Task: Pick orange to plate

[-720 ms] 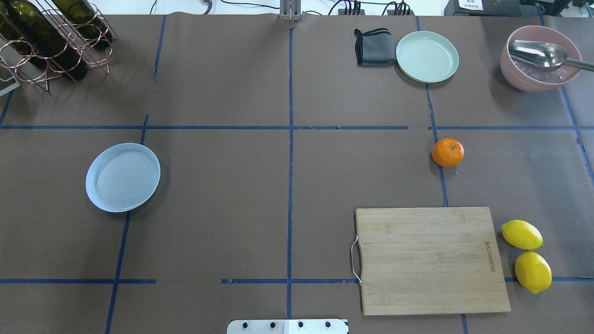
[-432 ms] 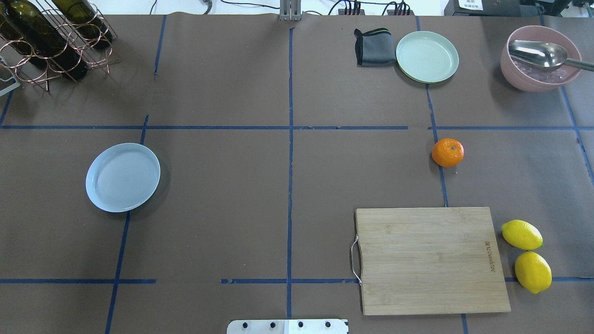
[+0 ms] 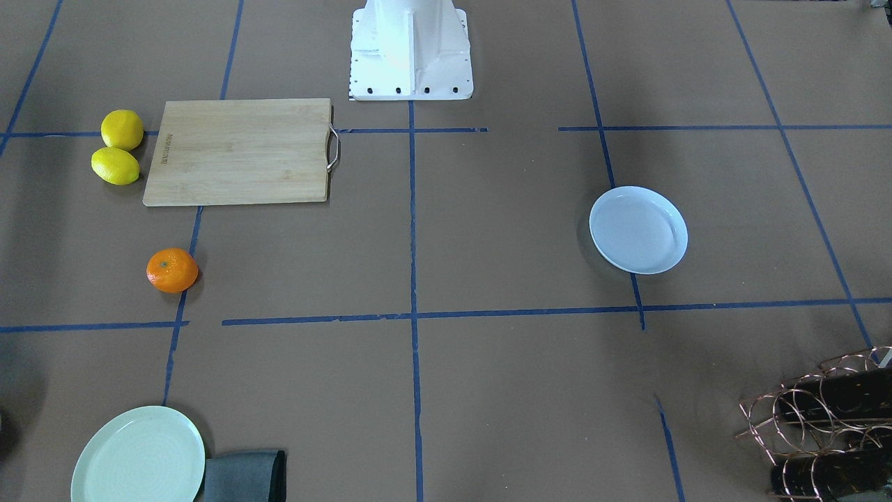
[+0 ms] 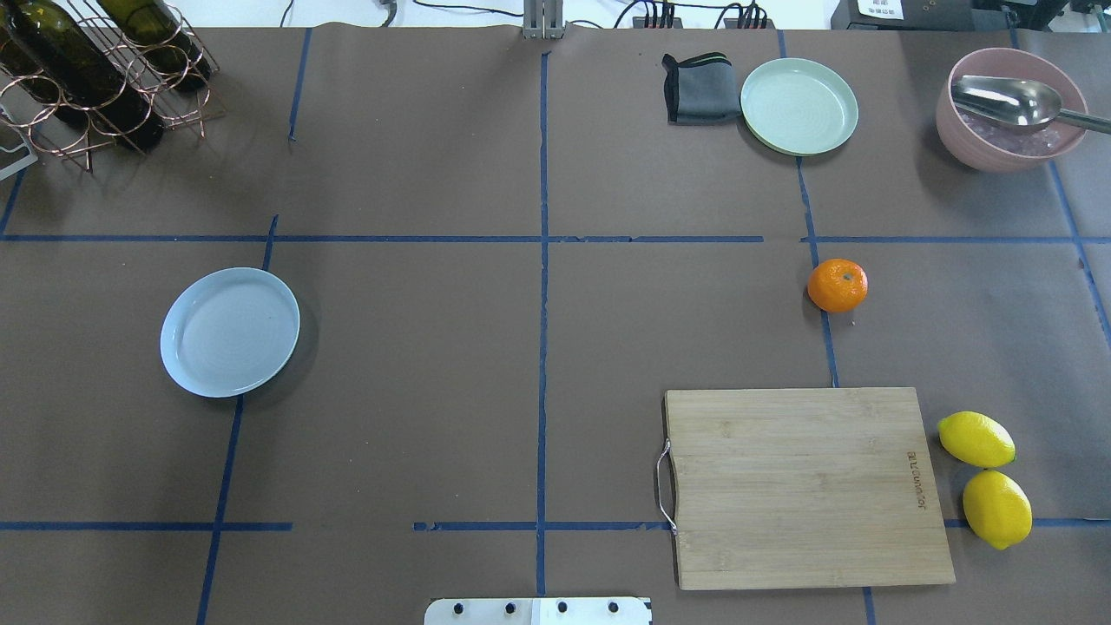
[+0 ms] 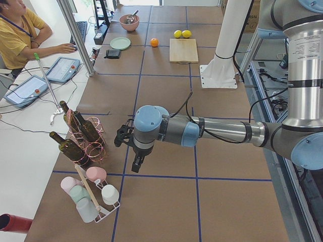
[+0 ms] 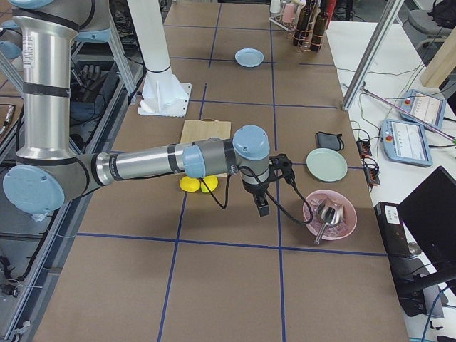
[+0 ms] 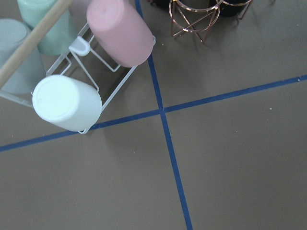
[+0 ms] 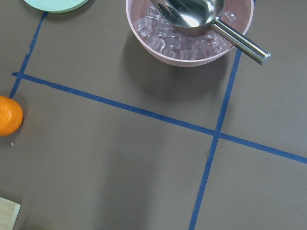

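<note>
Awaiting pickup of untouched orange [image 4: 837, 286]; right hand [image 6: 262, 206] well apart, opening impossible to tell; next, lowering over it.

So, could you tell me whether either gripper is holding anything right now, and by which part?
Nothing seems held: the orange lies alone, far from the left gripper and right gripper.

Bare brown desk [image 4: 417, 365] lies between the orange [image 4: 838, 286] and the plate [image 4: 230, 332]. A wooden cutting board [image 4: 807, 486] sits near the orange, with two lemons [image 4: 976, 439] just beside the board. A mint-green plate [image 4: 799, 106], a grey cloth [image 4: 697, 88] and a pink bowl [image 4: 1011, 108] stand farther back. A bottle rack [image 4: 95, 74] fills the far left corner
</note>
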